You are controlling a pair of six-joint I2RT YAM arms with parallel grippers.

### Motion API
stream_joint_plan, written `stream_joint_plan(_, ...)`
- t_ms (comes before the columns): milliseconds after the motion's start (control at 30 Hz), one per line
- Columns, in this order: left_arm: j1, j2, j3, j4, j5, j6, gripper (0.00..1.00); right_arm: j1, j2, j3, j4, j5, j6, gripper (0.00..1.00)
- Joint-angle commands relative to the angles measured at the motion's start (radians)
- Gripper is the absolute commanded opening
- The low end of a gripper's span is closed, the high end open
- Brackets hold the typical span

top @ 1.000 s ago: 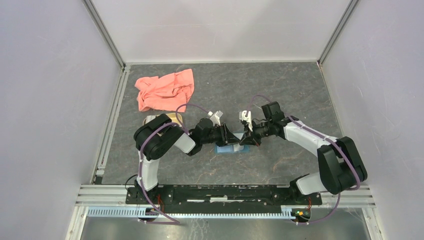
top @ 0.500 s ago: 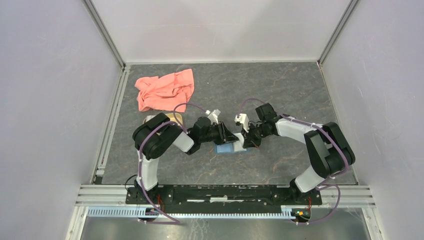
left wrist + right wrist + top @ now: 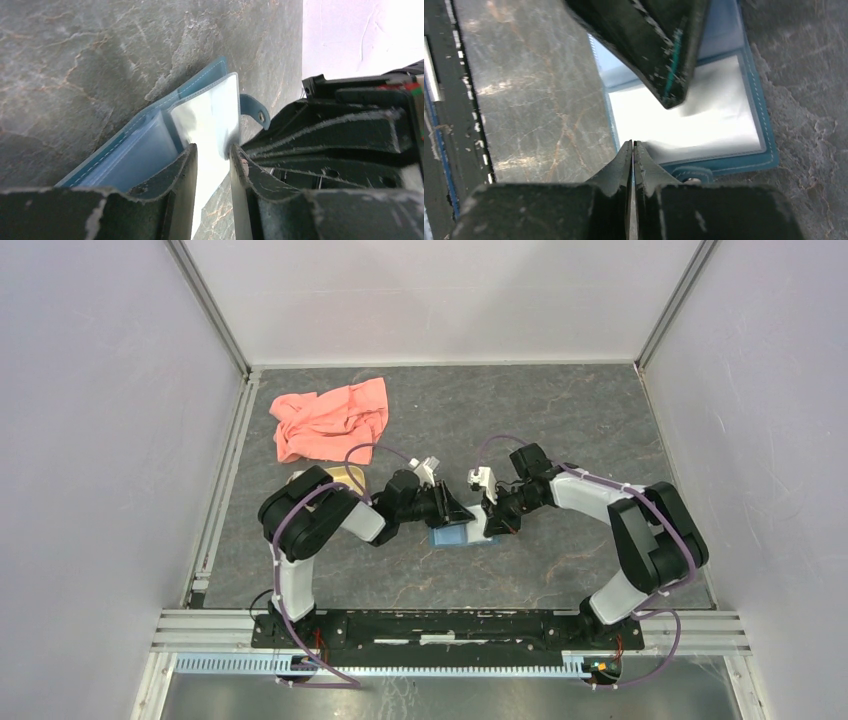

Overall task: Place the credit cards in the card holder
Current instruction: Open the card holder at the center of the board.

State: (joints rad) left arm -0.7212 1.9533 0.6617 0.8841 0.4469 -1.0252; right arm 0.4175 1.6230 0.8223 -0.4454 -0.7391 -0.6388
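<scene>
The teal card holder (image 3: pixel 452 537) lies open on the stone table between both grippers. It shows in the left wrist view (image 3: pixel 145 150) with its snap tab (image 3: pixel 256 109), and in the right wrist view (image 3: pixel 769 145). A pale glossy sheet (image 3: pixel 704 125) fills its clear sleeve; I cannot tell whether it is a card or glare. No gold or dark card is in view. My left gripper (image 3: pixel 465 517) (image 3: pixel 212 150) is open a little, over the sleeve. My right gripper (image 3: pixel 485 530) (image 3: pixel 632 144) is shut, tips at the holder's near edge beside the tab (image 3: pixel 691 173).
A salmon-pink cloth (image 3: pixel 330 420) lies at the back left. A tan dish (image 3: pixel 345 476) is mostly hidden behind the left arm. The left gripper's finger (image 3: pixel 649 45) hangs over the holder in the right wrist view. White walls enclose the table.
My right gripper has moved down at the card holder, and its arm has folded in. The left gripper has hardly moved.
</scene>
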Motion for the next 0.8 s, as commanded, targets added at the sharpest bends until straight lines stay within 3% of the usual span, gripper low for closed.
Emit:
stream_joint_plan(0,0.005,-0.09,0.069,-0.134,0.029,0.106,0.38,0.004,-0.082,-0.002,-0.022,-0.152,-0.075,0.09)
stream_joint_plan(400,0.005,-0.199,0.092,-0.296,-0.002,0.202,0.39,-0.008,-0.13,0.013,-0.063,-0.269,-0.123,0.14)
stream_joint_plan(767,0.005,-0.339,0.14,-0.514,-0.115,0.352,0.43,-0.028,-0.198,0.003,-0.071,-0.306,-0.143,0.2)
